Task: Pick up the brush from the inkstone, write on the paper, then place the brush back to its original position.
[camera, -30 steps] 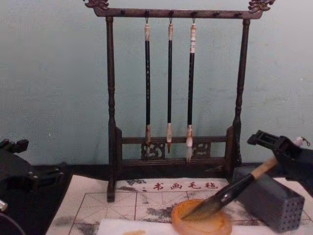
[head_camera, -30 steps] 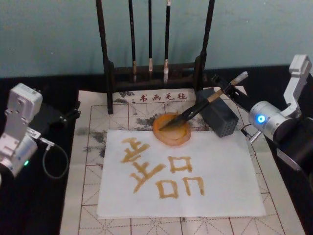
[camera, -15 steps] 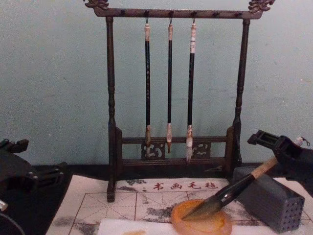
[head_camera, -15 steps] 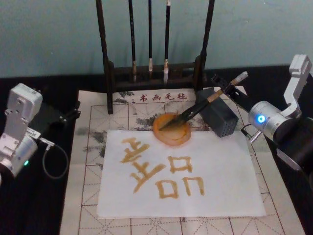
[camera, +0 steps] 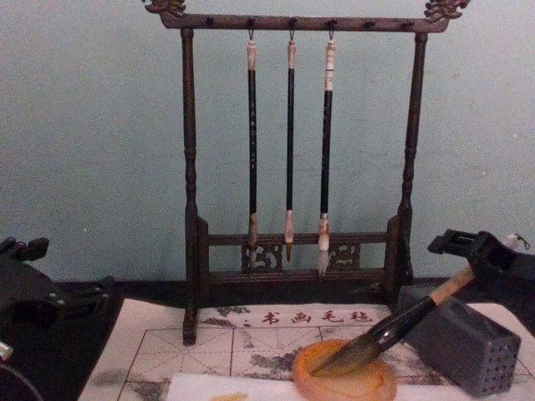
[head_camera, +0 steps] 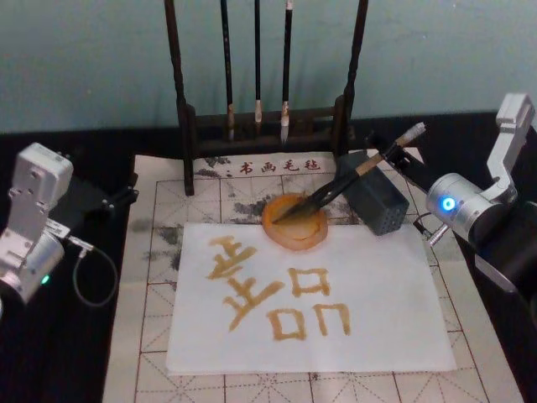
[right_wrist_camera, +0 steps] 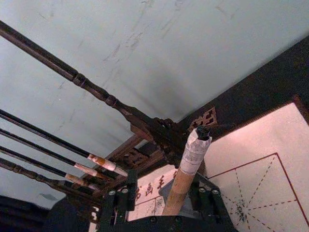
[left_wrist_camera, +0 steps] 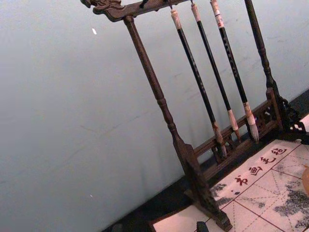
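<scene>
Most of the worktop (head_camera: 84, 369) lies under a gridded felt mat (head_camera: 151, 336), which keeps ink off the surface. At its far edge stands a dark wooden rack (camera: 191, 167) with three thin brushes (camera: 290, 142) hanging tips down, clear of the work. On the mat the paper (head_camera: 386, 319) already carries large amber characters, but I judge the picking up of the brush to be the step in hand.

The left claw (head_camera: 124, 195) waits off the mat's left edge, well apart from everything; how it is set I cannot tell. The right claw (right_wrist_camera: 163, 197) sits at the upper handle of the brush (head_camera: 340, 183), its two sides standing a little apart with the handle rising between them, one side with a visible gap, and it is closing to grip the brush.

A grey block (head_camera: 382, 206) just right of the inkstone (head_camera: 289, 241) props the handle, which lets the brush slant with its dark tip resting in the dish and the wet hair off the paper
</scene>
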Available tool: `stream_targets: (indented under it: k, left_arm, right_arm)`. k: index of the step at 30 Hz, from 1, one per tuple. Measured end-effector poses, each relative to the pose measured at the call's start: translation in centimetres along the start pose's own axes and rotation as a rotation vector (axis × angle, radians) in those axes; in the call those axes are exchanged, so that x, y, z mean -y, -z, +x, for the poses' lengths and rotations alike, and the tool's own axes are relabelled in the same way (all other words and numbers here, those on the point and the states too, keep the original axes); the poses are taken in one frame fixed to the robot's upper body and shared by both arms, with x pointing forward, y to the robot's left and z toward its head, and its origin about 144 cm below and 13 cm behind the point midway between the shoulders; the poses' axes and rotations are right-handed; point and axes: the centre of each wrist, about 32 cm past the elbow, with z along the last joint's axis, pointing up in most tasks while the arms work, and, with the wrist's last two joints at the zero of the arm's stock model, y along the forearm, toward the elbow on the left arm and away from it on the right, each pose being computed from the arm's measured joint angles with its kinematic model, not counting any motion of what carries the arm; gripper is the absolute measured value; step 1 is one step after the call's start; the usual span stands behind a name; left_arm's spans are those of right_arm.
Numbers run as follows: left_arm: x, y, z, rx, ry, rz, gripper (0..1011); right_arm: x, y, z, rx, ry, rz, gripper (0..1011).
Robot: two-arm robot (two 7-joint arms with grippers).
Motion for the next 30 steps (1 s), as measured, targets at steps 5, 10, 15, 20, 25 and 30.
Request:
stream_targets:
  k: [5,10,15,20,25,30]
  left_arm:
    - [0.00,0.00,0.00,0.000,0.000,0.000,1001]
    - [0.00,0.00,0.00,0.000,0.000,0.000,1001]
    - [0.00,0.00,0.00,0.000,0.000,0.000,1001]
    - [0.00,0.00,0.00,0.000,0.000,0.000,1001]
    - [0.00,0.00,0.00,0.000,0.000,0.000,1001]
    - [0.00,0.00,0.00,0.000,0.000,0.000,1001]
  right_arm:
    - [0.00,-0.01,0.00,0.000,0.000,0.000,522]
    - [0.00,-0.01,0.00,0.000,0.000,0.000,348]
    - [0.00,-0.01,-0.01,0.000,0.000,0.000,214]
    - [0.00,-0.01,-0.01,0.000,0.000,0.000,185]
    - [0.00,-0.01,0.00,0.000,0.000,0.000,185]
    - [0.00,-0.01,0.00,0.000,0.000,0.000,185]
